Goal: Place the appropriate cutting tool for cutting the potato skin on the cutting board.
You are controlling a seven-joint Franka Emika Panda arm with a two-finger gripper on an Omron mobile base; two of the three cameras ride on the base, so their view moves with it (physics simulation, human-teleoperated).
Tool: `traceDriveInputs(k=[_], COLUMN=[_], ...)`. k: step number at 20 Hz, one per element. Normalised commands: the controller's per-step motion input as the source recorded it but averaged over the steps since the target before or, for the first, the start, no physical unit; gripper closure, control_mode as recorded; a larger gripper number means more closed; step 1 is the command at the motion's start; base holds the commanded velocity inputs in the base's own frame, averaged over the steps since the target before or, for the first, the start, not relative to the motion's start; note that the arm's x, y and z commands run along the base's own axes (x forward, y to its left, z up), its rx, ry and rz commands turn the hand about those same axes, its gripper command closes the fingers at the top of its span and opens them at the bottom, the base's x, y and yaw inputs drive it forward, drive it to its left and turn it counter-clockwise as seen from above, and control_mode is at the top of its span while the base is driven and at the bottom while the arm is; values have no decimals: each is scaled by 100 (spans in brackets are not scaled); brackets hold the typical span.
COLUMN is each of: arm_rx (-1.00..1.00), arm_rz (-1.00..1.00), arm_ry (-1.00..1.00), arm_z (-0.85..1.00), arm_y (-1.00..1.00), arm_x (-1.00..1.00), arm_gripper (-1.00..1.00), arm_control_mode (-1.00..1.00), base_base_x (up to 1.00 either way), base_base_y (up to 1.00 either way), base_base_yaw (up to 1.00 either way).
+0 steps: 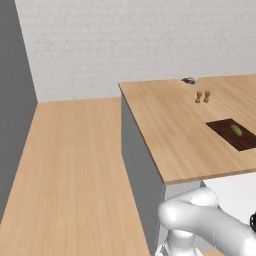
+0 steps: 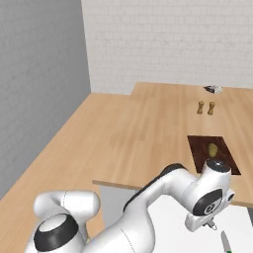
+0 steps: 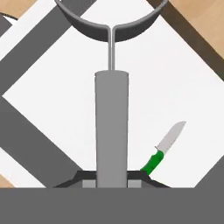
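You've got the peeler running straight up the middle of the hand view: grey handle rising from between the jaws at the bottom, thin stem above it, and the loop-shaped head cut off by the top edge. The jaws are closed on the handle, one dark fingertip pressed to each side of it. In the right base view the gripper hangs at the lower right of the frame, pointing down over a white surface, with a small bit of the peeler poking out below it.

Look just right of the handle in the hand view and you'll see a knife with a green grip and a short silver blade, lying on that white surface, apart from the peeler.

Now out to the target. The cutting board lies flat on the light wood desk, right of centre in the right base view and at the right edge of the left base view. The potato sits on the board, about at its middle. Further back on the desk, two small tan shakers stand side by side, and beyond them, near the far edge, a small grey lump.

No writing or brand marks that you can read on anything here.
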Motion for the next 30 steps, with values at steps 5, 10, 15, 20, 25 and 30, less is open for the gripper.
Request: traceDriveInputs(k=[5,10,15,20,25,30], arm_rx=[5,10,13,7,0,0], arm_rz=[0,0,0,0,0,0], arm_ry=[1,4,1,9,11,3], arm_z=[85,38,1,-8,-56,-67], arm_y=[-26,-16,-16,-10,0,-3], arm_x=[88,98,88,95,87,61], arm_gripper=[100,100,100,100,100,100], arm_control_mode=[-100,-100,-100,-100,-100,-100], base_base_x=[0,0,0,0,0,0], base_base_y=[0,0,0,0,0,0], base_base_yaw=[0,0,0,0,0,0])
